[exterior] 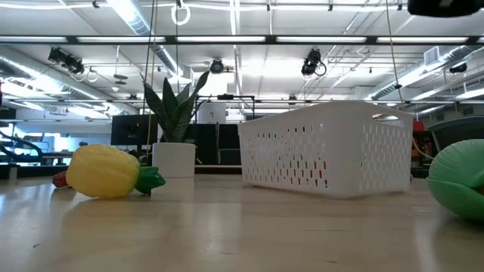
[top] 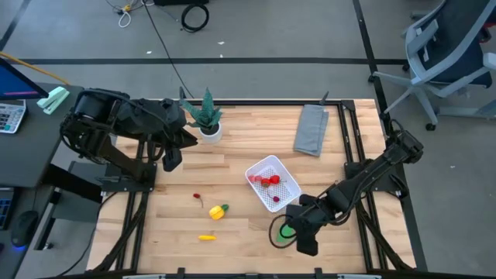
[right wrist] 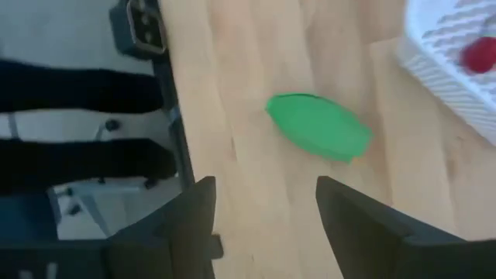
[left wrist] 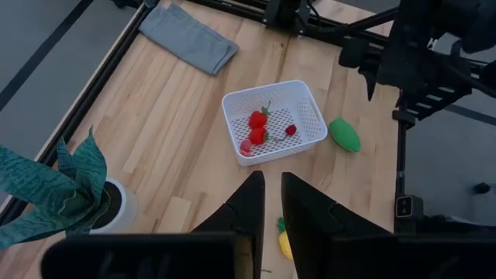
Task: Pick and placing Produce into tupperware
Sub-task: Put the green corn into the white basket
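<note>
The white tupperware (top: 271, 183) lies mid-table on its bottom with several small red pieces (left wrist: 258, 129) inside. A green oblong (top: 287, 231) lies on the wood next to its near side. My right gripper (right wrist: 263, 225) is open just beside and above the oblong (right wrist: 318, 126), touching nothing. A yellow piece with a green end (top: 219, 211), a thin yellow-orange piece (top: 206, 237) and a tiny red piece (top: 197, 196) lie on the table, left of the tupperware. My left gripper (top: 172, 161) waits, slightly open and empty, at the far left.
A green potted plant (top: 208, 118) in a white pot stands at the far edge, next to my left arm. A folded grey cloth (top: 311, 129) lies at the far right. Dark frame rails (top: 350, 139) run along the table's sides.
</note>
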`<move>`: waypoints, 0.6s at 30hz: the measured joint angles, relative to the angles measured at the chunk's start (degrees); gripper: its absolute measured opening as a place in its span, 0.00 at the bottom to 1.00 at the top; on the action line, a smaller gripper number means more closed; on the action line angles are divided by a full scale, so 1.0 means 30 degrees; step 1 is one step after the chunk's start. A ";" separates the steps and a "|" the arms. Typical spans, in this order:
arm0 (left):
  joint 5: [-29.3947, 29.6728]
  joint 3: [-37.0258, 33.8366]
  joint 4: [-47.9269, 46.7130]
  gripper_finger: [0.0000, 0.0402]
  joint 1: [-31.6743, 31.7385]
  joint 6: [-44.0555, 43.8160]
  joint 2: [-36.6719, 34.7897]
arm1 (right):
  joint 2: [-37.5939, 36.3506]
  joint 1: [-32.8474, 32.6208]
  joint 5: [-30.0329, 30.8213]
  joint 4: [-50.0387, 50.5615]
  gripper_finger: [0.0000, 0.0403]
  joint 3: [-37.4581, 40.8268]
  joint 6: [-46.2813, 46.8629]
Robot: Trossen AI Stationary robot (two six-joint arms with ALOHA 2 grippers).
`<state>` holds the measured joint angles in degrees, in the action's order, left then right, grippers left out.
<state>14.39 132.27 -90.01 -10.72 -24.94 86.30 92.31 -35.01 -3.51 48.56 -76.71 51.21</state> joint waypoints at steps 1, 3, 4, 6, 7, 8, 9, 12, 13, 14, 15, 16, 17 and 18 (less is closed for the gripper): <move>0.0000 0.0000 0.0004 0.13 -0.0007 -0.0003 0.0000 | 0.0000 -0.0070 -0.0092 -0.0372 0.58 0.0306 -0.0306; 0.0000 0.0000 -0.0003 0.13 -0.0005 -0.0003 0.0000 | 0.0000 -0.0136 -0.0176 -0.0700 0.58 0.0797 -0.1146; 0.0000 0.0000 0.0002 0.13 0.0000 -0.0003 0.0000 | 0.0000 -0.0136 -0.0144 -0.0651 0.58 0.0992 -0.1705; 0.0000 0.0000 0.0011 0.13 0.0000 -0.0003 0.0000 | 0.0000 -0.0128 -0.0129 -0.0687 0.58 0.1302 -0.3014; 0.0000 0.0000 0.0028 0.13 0.0000 -0.0003 0.0000 | 0.0000 -0.0121 -0.0098 -0.0687 0.58 0.1437 -0.3750; 0.0000 0.0000 0.0040 0.13 0.0000 -0.0004 0.0000 | 0.0000 -0.0121 -0.0086 -0.0668 0.58 0.1601 -0.4549; 0.0000 0.0000 0.0037 0.13 0.0000 -0.0003 0.0000 | 0.0000 -0.0126 -0.0076 -0.0620 0.58 0.1734 -0.5414; 0.0000 0.0000 0.0048 0.13 -0.0003 -0.0007 0.0000 | 0.0000 -0.0136 0.0533 -0.0655 0.58 0.2064 -0.8744; 0.0000 0.0000 0.0062 0.13 0.0000 -0.0011 0.0000 | 0.0000 -0.0136 0.0771 -0.0681 0.58 0.2148 -0.9969; 0.0000 0.0000 0.0065 0.13 0.0000 -0.0076 0.0000 | 0.0000 -0.0136 0.1037 -0.0767 0.58 0.2239 -1.1156; 0.0000 0.0005 0.0069 0.13 -0.0007 -0.0245 0.0066 | 0.0000 -0.0136 0.1245 -0.0839 0.58 0.2334 -1.2332; 0.0023 0.0015 0.0080 0.13 0.0000 -0.0565 0.0168 | -0.0007 -0.0128 0.1299 -0.1022 0.58 0.2490 -1.3427; 0.0104 0.0012 0.0082 0.13 0.0000 -0.0908 0.0235 | -0.0007 -0.0122 0.1333 -0.1263 0.58 0.2629 -1.4532; 0.0171 -0.0009 0.0086 0.13 0.0000 -0.1268 0.0292 | -0.0007 -0.0121 0.1356 -0.1607 0.58 0.2833 -1.5543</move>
<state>14.91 132.24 -89.75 -10.72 -28.74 87.18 92.29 -35.38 0.55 43.74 -68.21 4.58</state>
